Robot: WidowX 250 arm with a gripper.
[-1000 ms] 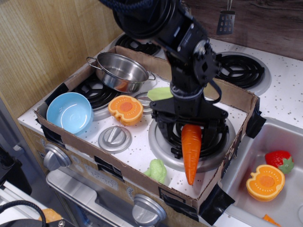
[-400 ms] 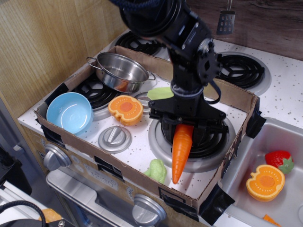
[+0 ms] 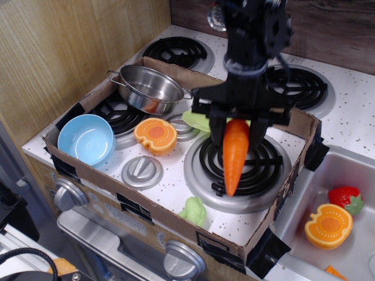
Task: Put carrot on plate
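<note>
My gripper (image 3: 237, 124) is shut on the top of the orange carrot (image 3: 233, 156). The carrot hangs point-down in the air above the front right burner (image 3: 265, 167). Its green stem end is hidden between the fingers. The light yellow-green plate (image 3: 197, 120) lies just behind and left of the gripper, between the steel pot and the burner. Only its left part shows; the gripper covers the rest.
A cardboard wall (image 3: 181, 219) rings the stove top. Inside it stand a steel pot (image 3: 150, 88), a light blue bowl (image 3: 87, 139), an orange pumpkin half (image 3: 156, 135), a grey knob lid (image 3: 142, 171) and a green toy (image 3: 194, 210). The sink (image 3: 351, 175) at right holds another pumpkin half (image 3: 329, 225) and a strawberry (image 3: 346, 198).
The gripper has risen and moved back with the carrot in it. The carrot now hangs higher and nearer the plate, clear of the front cardboard wall.
</note>
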